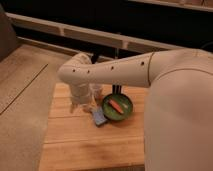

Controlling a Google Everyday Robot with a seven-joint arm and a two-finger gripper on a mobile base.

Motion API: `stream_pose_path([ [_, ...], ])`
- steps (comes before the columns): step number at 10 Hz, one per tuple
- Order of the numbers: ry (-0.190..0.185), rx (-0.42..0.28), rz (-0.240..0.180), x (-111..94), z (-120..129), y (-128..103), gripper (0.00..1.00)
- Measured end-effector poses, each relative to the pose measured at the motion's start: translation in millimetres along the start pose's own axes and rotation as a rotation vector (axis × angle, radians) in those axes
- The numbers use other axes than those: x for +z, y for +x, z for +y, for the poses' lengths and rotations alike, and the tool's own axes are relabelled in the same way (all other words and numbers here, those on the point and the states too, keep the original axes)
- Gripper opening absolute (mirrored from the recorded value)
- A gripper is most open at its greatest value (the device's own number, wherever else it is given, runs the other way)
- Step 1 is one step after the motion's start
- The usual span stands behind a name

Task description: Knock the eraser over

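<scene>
My white arm reaches from the right across the wooden table (pixel 75 145) and bends down at the wrist. The gripper (pixel 80 106) hangs well above the table's back left part, just left of the green bowl (pixel 119 107). The long white eraser does not show; it may be hidden behind the wrist and gripper. A blue-grey rectangular pad (pixel 99 118) lies in front of the bowl's left edge, a little right of the gripper.
The green bowl holds an orange, carrot-like piece (pixel 115 105). A pale round cup (pixel 96 93) stands behind the pad, close to the wrist. A dark counter with a light rail (pixel 90 35) runs behind the table. Floor lies to the left.
</scene>
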Motion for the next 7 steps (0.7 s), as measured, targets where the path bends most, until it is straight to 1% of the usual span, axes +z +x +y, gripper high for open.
stream_pose_path([
  [4, 0.001, 0.0, 0.0, 0.4, -0.4, -0.1, 0.65],
  [5, -0.003, 0.0, -0.007, -0.4, -2.4, -2.1, 0.65],
  [6, 0.003, 0.006, -0.029, -3.0, -16.5, -12.3, 0.65],
  [7, 0.012, 0.011, -0.039, -5.1, -28.5, -19.4, 0.65],
])
